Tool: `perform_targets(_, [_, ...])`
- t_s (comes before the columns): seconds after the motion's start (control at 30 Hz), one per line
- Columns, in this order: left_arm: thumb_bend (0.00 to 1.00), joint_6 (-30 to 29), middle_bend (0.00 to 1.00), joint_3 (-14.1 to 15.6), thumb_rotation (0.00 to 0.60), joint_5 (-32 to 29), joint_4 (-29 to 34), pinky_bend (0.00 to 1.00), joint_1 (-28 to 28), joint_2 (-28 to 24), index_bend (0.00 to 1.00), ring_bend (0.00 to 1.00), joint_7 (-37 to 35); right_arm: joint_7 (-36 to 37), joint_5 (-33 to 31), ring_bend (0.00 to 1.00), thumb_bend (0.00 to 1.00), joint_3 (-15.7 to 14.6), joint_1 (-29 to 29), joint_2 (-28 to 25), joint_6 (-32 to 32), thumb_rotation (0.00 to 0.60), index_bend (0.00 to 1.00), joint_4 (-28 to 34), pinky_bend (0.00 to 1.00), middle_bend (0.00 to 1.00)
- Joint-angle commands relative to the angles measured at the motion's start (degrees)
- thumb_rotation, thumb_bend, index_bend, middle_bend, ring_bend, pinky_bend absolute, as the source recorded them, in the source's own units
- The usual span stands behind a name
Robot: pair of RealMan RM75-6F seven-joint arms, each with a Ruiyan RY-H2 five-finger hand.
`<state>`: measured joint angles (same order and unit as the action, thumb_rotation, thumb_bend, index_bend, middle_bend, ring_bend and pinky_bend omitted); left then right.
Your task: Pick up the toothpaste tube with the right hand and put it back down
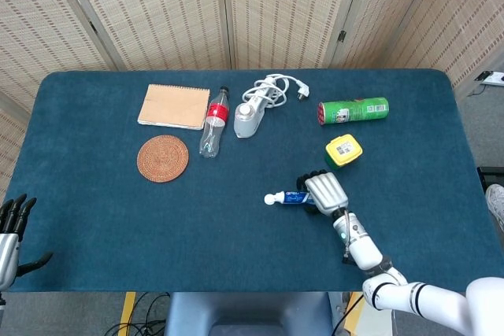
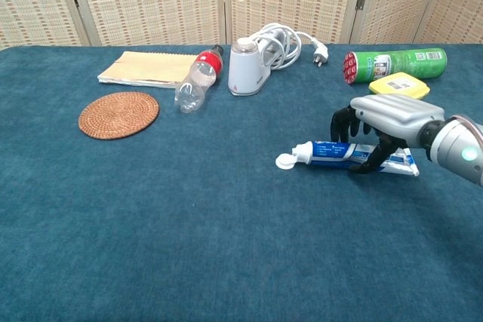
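Left hand [image 1: 11, 230] sits idle at the near left table edge, fingers apart, holding nothing – well away from everything, since the task is for the other arm. Far left of the right hand: coaster [image 2: 119, 114] and notebook [image 2: 147, 68], flat on the table [image 2: 151, 224]. Nearer, a bottle [image 2: 196, 79] lying on its side and a white handheld appliance with its cord coiled behind it. All well apart from the working hand, so no clutter in the reach path.

Tube [image 2: 339, 154] lies flat, cap pointing left, tail under the right hand [image 2: 389, 122]. That hand is arched over the tube's rear half, fingers curled down on the far side, thumb on the near side – looks like a pinch across the width. Contact seems made, but a firm grip isn't clear; tube isn't lifted yet. Just behind the hand: a yellow box [image 2: 398, 84], then a green can [image 2: 392, 62] on its side.
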<state>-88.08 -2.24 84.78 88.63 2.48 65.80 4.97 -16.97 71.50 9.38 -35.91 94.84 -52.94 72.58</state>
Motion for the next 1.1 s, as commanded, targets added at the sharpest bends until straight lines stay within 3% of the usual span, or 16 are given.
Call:
perform_targets(0.03, [0.14,-0.01,0.06,-0.02,0.600,0.00,-0.01,0.15,-0.03,0.01,0.09,0.06,0.00,-0.17,-0.31,0.36,0.30,-0.01,-0.24,0.12,0.19,0.600,0.43,-0.16,0.35,0.47])
perform_targets(0.2, [0.14,0.40,0.06,-0.24,0.600,-0.12,0.01,0.15,0.22,0.03,0.09,0.06,-0.45,-0.44,-0.36,0.44,0.44,-0.32,-0.57,-0.24,0.24,0.600,0.53,0.00,0.41,0.55])
perform_targets(0.4, [0.14,1.96,0.06,-1.47,0.600,0.35,1.53,0.15,2.08,-0.43,0.09,0.06,-4.23,4.21,3.01,0.51,0.56,-0.97,-0.60,-2.07,-0.78,0.600,0.63,3.13,0.48,0.62])
perform_targets(0.73, [0.14,7.36,0.06,-4.85,0.600,-1.76,7.71,0.15,6.36,-3.13,0.08,0.06,-16.23,22.62,13.50,0.52,0.58,-3.59,-1.30,-3.84,-3.03,0.600,0.64,6.56,0.49,0.62])
perform_targets(0.9, [0.12,11.52,0.06,-6.99,0.586,-3.03,9.37,0.15,9.00,-4.32,0.08,0.06,-29.96,28.64,16.35,0.52,0.58,-3.42,-2.47,-2.89,-4.50,0.600,0.64,6.02,0.49,0.62])
perform_targets(0.97, [0.09,12.52,0.06,-7.95,0.467,-3.41,9.07,0.15,9.91,-4.24,0.08,0.06,-35.24,30.73,17.31,0.52,0.58,-3.30,-3.08,-2.37,-4.98,0.600,0.64,5.98,0.49,0.62])
perform_targets(1.1, [0.03,13.63,0.06,-8.55,0.143,-1.83,8.41,0.15,11.18,-4.16,0.08,0.06,-45.19,33.44,18.40,0.52,0.58,-2.91,-4.36,-1.56,-5.26,0.600,0.64,6.25,0.49,0.62])
